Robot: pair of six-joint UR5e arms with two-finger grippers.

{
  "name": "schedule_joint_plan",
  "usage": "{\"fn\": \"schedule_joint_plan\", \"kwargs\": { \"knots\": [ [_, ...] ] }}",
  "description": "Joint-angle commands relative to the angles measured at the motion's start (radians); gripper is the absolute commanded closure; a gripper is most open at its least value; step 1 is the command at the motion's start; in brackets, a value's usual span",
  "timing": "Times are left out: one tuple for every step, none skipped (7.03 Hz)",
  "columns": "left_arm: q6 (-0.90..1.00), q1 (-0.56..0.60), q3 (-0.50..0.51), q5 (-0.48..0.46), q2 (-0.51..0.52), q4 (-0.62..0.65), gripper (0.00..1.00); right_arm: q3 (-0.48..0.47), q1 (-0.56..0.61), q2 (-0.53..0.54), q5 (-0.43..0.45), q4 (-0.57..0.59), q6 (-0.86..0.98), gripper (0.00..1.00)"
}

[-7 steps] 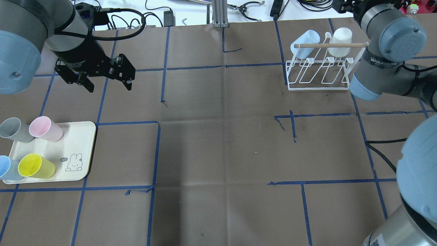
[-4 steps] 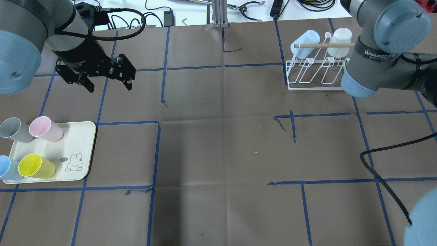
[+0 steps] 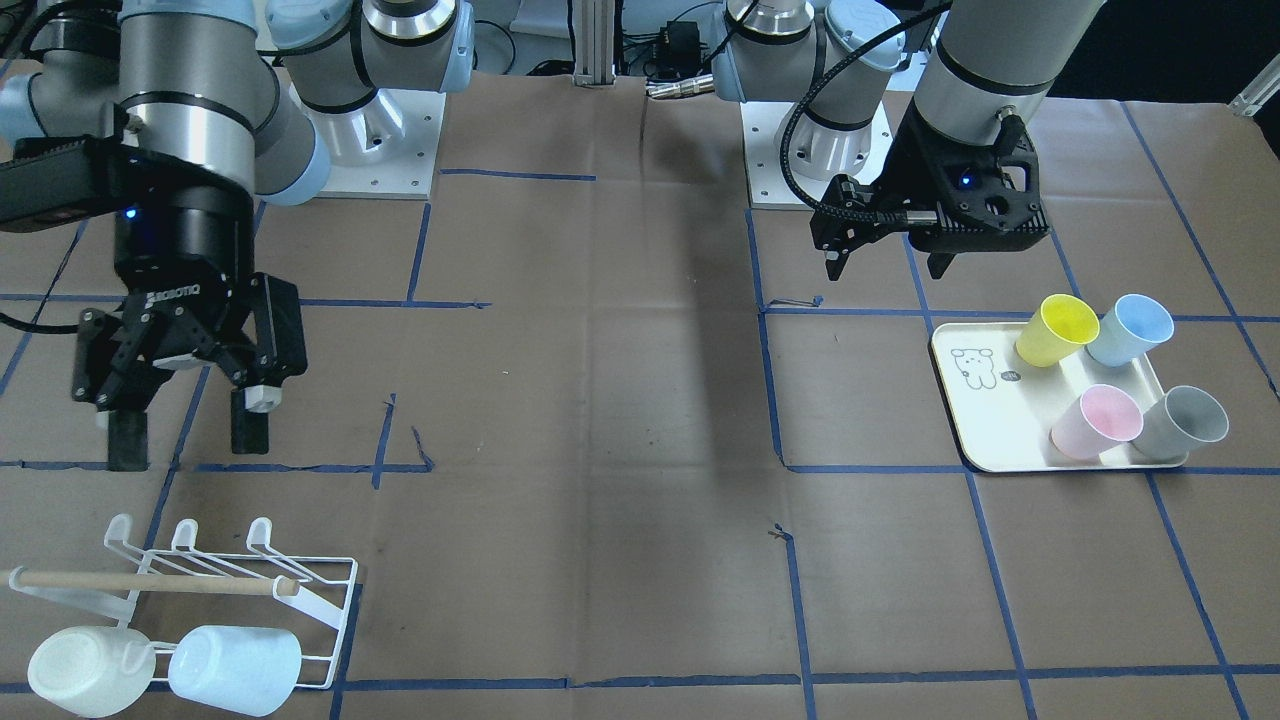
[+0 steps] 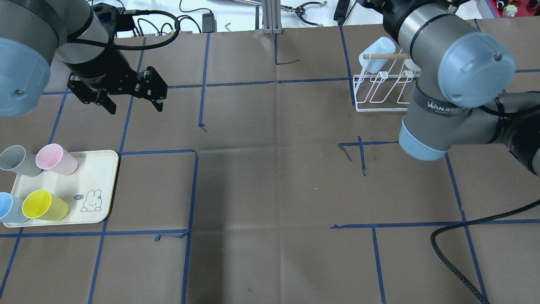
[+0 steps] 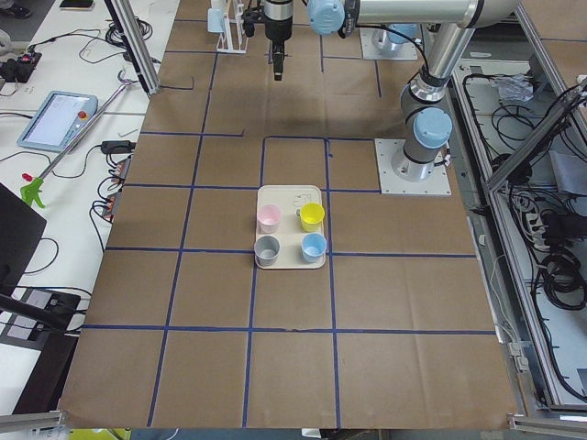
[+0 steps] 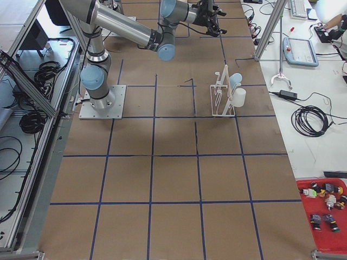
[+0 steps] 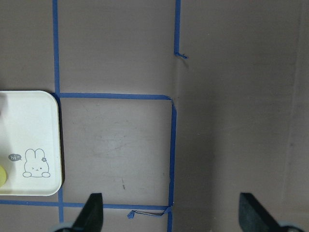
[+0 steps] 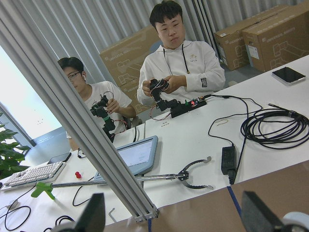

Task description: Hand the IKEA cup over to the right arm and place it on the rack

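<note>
Four cups stand on a cream tray (image 4: 90,177): yellow (image 4: 44,205), pale blue (image 4: 8,207), pink (image 4: 56,159) and grey (image 4: 19,161). My left gripper (image 4: 135,107) hangs open and empty above the table beside the tray; it also shows in the front view (image 3: 888,268). The white wire rack (image 3: 320,590) with a wooden dowel holds a white cup (image 3: 85,670) and a pale blue cup (image 3: 235,668). My right gripper (image 3: 188,440) is open and empty, on the robot's side of the rack. The right arm's elbow (image 4: 447,101) hides part of the rack in the overhead view.
The left wrist view shows the tray's corner (image 7: 29,125) with its rabbit drawing and blue tape lines. The right wrist view looks past the table at a metal post (image 8: 82,145) and two operators. A black cable (image 4: 447,253) lies at the near right.
The right arm has swung away from the rack, its elbow moving left and nearer in the overhead view; its cable has shifted. The left arm has not moved.
</note>
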State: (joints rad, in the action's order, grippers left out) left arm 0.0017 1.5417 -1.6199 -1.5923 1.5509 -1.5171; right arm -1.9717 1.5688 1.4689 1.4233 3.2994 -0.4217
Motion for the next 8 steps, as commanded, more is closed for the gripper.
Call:
{"fn": "schedule_joint_plan", "kwargs": {
  "knots": [
    [0.000, 0.000, 0.000, 0.000, 0.000, 0.005, 0.01, -0.010, 0.025, 0.034, -0.007, -0.099, -0.012, 0.00],
    [0.001, 0.000, 0.000, 0.000, 0.000, 0.006, 0.01, -0.004, 0.030, 0.056, -0.007, -0.191, -0.011, 0.00],
    [0.001, 0.000, 0.000, 0.000, 0.000, 0.006, 0.01, -0.003, 0.030, 0.097, -0.006, -0.348, -0.003, 0.00],
    [0.001, 0.000, 0.000, 0.000, 0.000, 0.006, 0.01, 0.005, 0.030, 0.125, -0.004, -0.501, 0.001, 0.00],
    [0.001, 0.000, 0.000, 0.000, 0.000, 0.006, 0.01, 0.026, 0.030, 0.139, 0.002, -0.620, 0.021, 0.00],
    [0.001, 0.000, 0.000, 0.000, 0.000, 0.006, 0.01, 0.069, 0.030, 0.151, 0.006, -0.764, 0.078, 0.00],
    [0.001, 0.000, 0.000, 0.000, 0.000, 0.006, 0.01, 0.126, 0.030, 0.151, 0.008, -0.957, 0.090, 0.00],
    [0.001, 0.000, 0.000, 0.000, 0.000, 0.006, 0.01, 0.166, 0.030, 0.154, 0.009, -1.127, 0.090, 0.00]
  ]
}}
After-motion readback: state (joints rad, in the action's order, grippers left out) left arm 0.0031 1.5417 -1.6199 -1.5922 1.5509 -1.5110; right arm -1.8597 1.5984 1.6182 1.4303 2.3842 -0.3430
